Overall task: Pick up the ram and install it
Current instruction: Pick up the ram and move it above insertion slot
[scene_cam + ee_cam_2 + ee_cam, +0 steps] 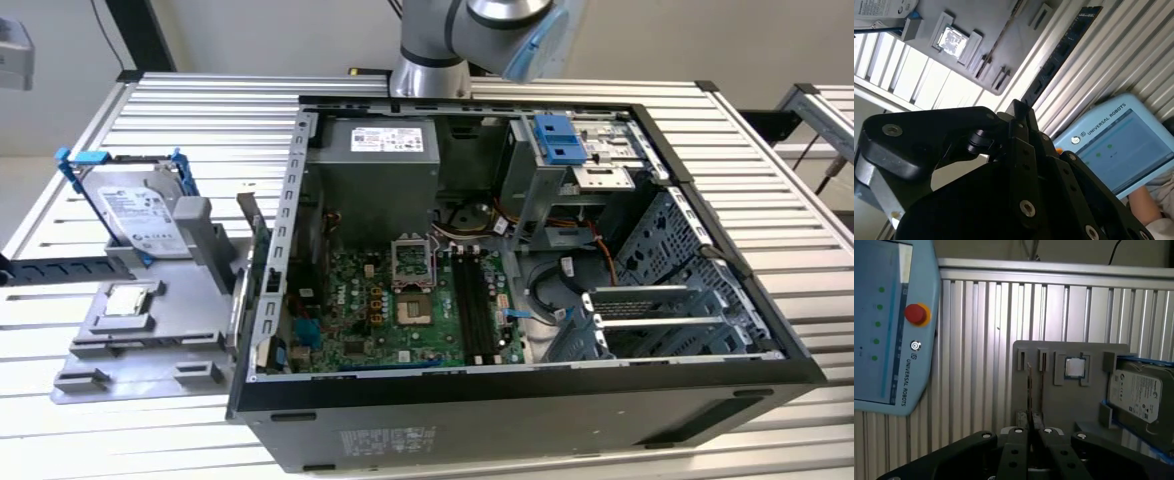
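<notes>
Where the gripper (1020,107) clamps the ram (1066,48), contact hidden behind black fingers (1021,150), free end over table slats (1134,60).

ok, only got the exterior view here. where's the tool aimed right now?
Observer: First wrist view: the tool points at the grey tray, to the side of the processor chip away from the hard drive.
Operator: and the ram?
Observer: Second wrist view: the ram is a long dark stick parallel to the table slats, one end at the tool's tip in the picture. Gripped or not, can't tell.
Operator: anyone nearby?
Observer: A person's arm beside a blue teach pendant.
</notes>
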You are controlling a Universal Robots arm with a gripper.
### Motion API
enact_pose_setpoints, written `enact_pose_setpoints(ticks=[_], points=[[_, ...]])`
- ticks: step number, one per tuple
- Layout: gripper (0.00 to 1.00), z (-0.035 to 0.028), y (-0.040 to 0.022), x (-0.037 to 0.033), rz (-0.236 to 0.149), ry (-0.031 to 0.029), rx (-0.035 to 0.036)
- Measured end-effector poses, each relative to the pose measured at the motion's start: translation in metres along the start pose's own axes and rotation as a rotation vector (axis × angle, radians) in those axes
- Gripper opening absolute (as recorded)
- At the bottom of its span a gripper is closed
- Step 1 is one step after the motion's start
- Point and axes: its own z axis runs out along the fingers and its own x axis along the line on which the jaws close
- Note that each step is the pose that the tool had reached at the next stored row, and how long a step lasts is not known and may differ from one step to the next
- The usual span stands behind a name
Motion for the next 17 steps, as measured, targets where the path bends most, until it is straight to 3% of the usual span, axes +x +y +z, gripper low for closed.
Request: enact_pose_setpoints(ticks=[8, 17], points=[[0.0, -0.0178, -0.0001, -0.0003, 0.0, 0.0002, 0.0001], [0.0, -0.0184, 0.0, -0.0003, 0.0, 0.0013, -0.0008]])
